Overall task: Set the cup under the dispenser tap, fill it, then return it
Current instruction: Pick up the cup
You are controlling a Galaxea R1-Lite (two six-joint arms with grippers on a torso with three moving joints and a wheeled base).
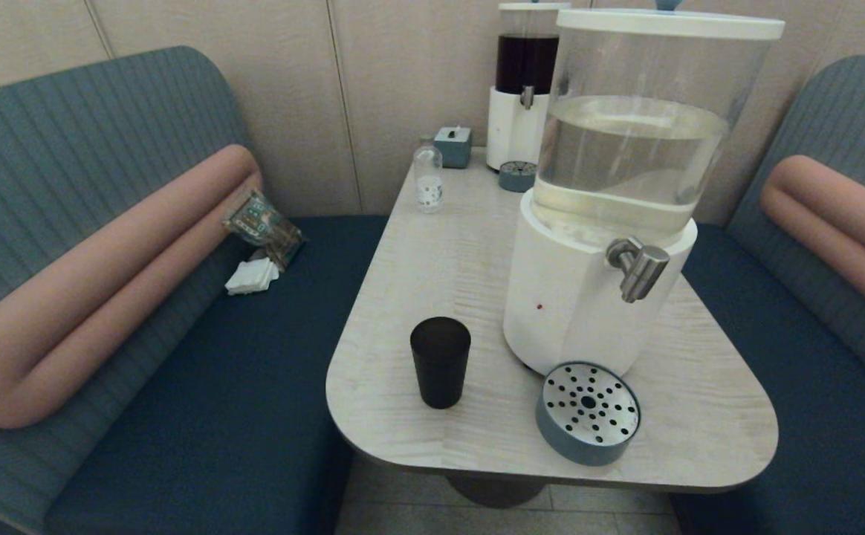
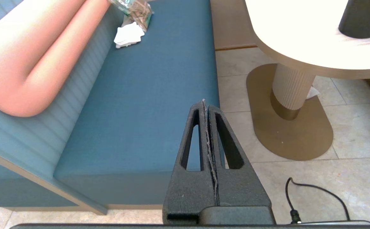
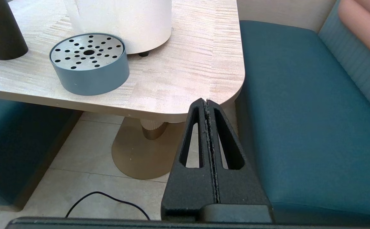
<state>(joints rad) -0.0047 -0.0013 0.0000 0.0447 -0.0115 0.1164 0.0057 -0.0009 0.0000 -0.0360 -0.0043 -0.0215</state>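
Observation:
The matte black cup (image 1: 440, 360) stands upright near the table's front edge, left of the large dispenser's white base (image 1: 566, 297); its lower part shows as cup (image 2: 358, 17) and cup (image 3: 0, 30) in the wrist views. The brushed-metal tap (image 1: 637, 266) points down on the base's right front. A round perforated drip tray (image 1: 588, 412) sits below and left of the tap; drip tray (image 3: 88, 62) is also in the right wrist view. My left gripper (image 2: 205, 105) hangs shut and empty below table height, over the left bench edge. My right gripper (image 3: 205, 103) is shut and empty, low beside the table's front right corner.
A smaller dark-liquid dispenser (image 1: 525, 82), a small clear bottle (image 1: 428, 178) and a blue-grey box (image 1: 452, 146) stand at the table's far end. Blue benches (image 1: 202, 416) flank the table (image 1: 432, 253); tissues and a packet (image 1: 261, 223) lie on the left one. A cable (image 2: 315, 190) crosses the floor.

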